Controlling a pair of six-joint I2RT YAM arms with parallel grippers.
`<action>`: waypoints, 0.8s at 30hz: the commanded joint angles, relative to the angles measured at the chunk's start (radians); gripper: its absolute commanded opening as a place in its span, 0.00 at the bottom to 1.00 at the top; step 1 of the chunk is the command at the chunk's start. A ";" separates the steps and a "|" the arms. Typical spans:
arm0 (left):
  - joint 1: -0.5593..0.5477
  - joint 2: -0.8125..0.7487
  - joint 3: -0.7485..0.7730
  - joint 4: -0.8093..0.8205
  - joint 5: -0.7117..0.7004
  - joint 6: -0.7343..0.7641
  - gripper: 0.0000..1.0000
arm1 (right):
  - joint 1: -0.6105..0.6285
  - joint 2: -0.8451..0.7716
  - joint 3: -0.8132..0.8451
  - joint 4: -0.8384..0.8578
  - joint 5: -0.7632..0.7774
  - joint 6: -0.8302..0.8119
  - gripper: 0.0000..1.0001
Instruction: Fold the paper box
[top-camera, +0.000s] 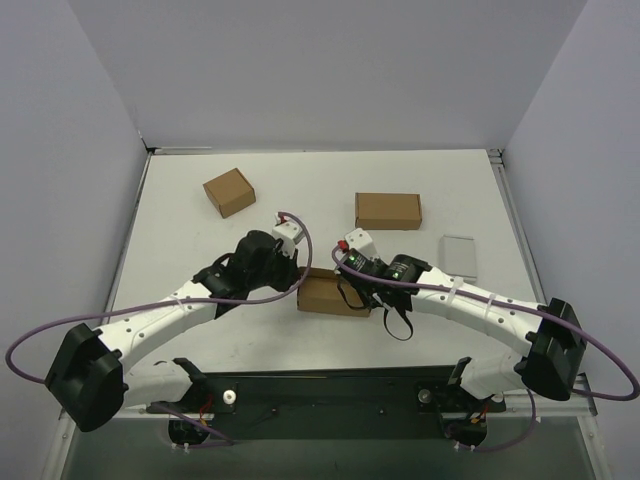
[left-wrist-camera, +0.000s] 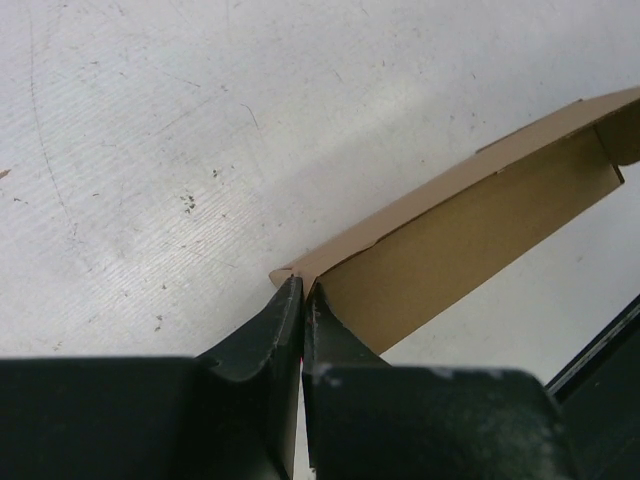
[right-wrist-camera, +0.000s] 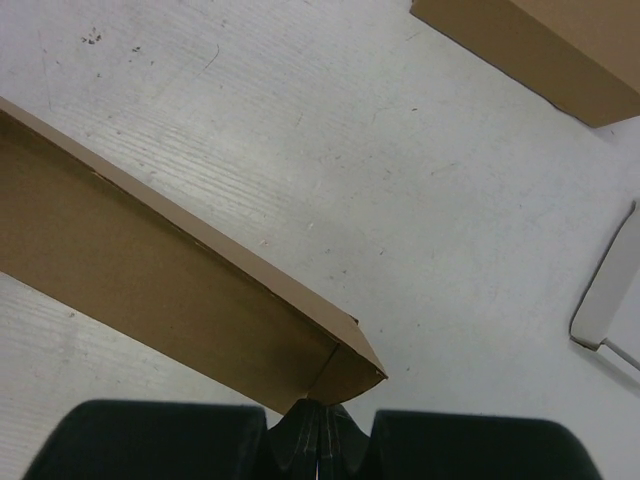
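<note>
The paper box is a plain brown oblong mailer lying low in the middle of the table between both arms. My left gripper is shut on its left end. In the left wrist view the fingertips pinch the corner where a standing side wall meets the end. My right gripper is shut at the right end. In the right wrist view the small end flap runs down into the closed gripper, with the long side wall stretching away to the left.
A smaller squarish brown carton sits at the back left. A closed oblong brown box lies at the back right, also seen as a brown box in the right wrist view. A flat pale grey case lies beyond the right arm.
</note>
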 joint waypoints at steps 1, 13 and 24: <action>-0.028 0.008 0.003 0.155 -0.024 -0.138 0.04 | 0.018 0.011 0.015 0.053 0.023 0.055 0.00; -0.117 0.020 -0.075 0.232 -0.182 -0.235 0.02 | 0.021 0.030 0.007 0.056 0.027 0.080 0.00; -0.163 0.028 -0.131 0.258 -0.239 -0.263 0.00 | 0.026 0.034 0.005 0.058 0.031 0.083 0.00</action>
